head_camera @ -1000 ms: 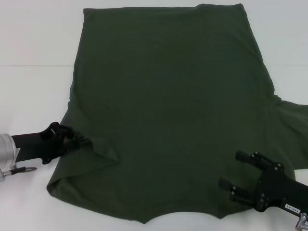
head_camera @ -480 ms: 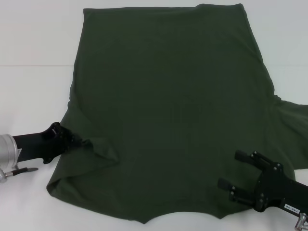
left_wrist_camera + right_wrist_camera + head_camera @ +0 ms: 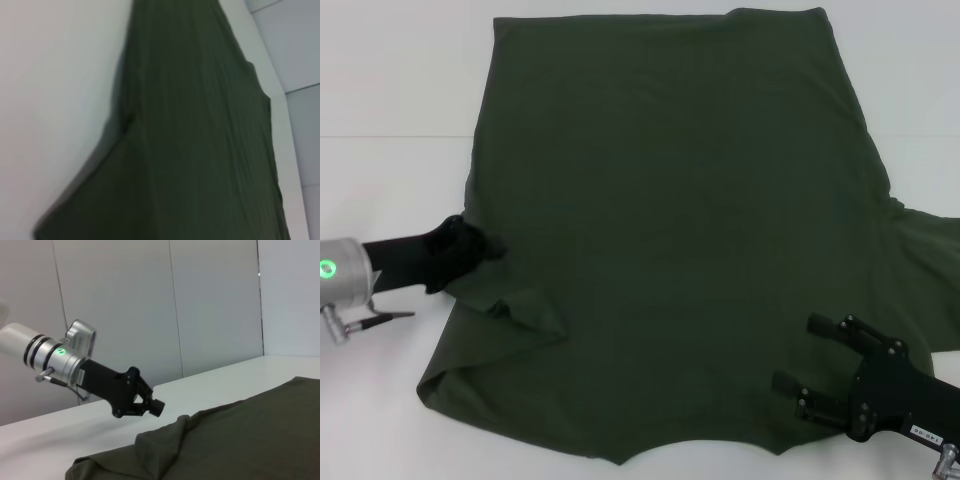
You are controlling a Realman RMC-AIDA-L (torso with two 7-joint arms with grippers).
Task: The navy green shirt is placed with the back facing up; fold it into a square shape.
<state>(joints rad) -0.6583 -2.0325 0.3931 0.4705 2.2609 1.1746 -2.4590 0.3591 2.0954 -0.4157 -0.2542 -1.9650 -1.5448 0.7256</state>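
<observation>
Navy green shirt [image 3: 670,230], a big plain olive-dark tee of soft matte fabric, lies spread back-up across the white table [image 3: 390,90], filling most of the head view, hem at the far edge and collar end nearest the robot. One short sleeve fans out flat on the robot's right; the sleeve on the robot's left [image 3: 510,310] is bunched and partly turned over onto the body, looking like the start of the first inward fold. Nothing squared off yet, so I'd call the task barely begun. Left gripper [image 3: 150,405], black on a silver wrist, sits at the shirt's left edge just above that rumpled sleeve; the right wrist view shows it just clear of the cloth, fingers nearly shut, probably placed to re-grip that side. Right gripper [image 3: 820,365] hovers over the near right corner of the fabric, black fingers spread wide, holding nothing, plausibly waiting to take its own sleeve.
</observation>
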